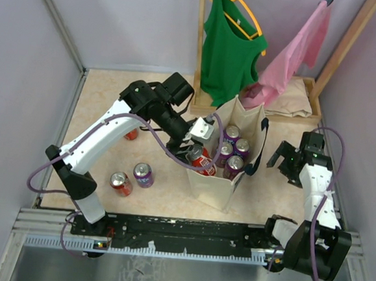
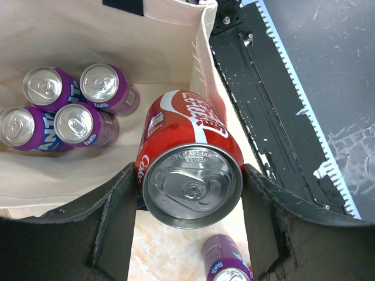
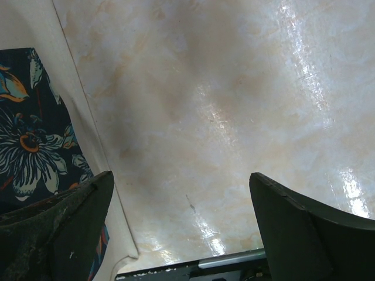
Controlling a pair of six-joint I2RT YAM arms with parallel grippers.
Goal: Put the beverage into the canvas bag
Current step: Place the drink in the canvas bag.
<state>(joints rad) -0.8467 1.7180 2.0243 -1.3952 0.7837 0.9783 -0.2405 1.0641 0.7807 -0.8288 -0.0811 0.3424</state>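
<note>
The cream canvas bag (image 1: 220, 187) stands open mid-table with navy handles; its inner wall shows in the left wrist view (image 2: 117, 35). Purple Fanta cans (image 1: 233, 148) stand upright inside it, also in the left wrist view (image 2: 70, 114). My left gripper (image 1: 197, 153) is shut on a red Coca-Cola can (image 1: 204, 162), held tilted over the bag's left rim. In the left wrist view the can (image 2: 187, 146) sits between both fingers of the left gripper (image 2: 188, 225). My right gripper (image 1: 290, 160) is open and empty, low over the table right of the bag, and shows in its own wrist view (image 3: 181, 228).
A red can (image 1: 121, 183) and a purple can (image 1: 143, 174) stand on the table left of the bag; another red can (image 1: 131, 135) is under the left arm. A green tank top (image 1: 231, 46) and pink garment (image 1: 292, 54) hang behind. The bag's floral side (image 3: 29, 140) is close to the right gripper.
</note>
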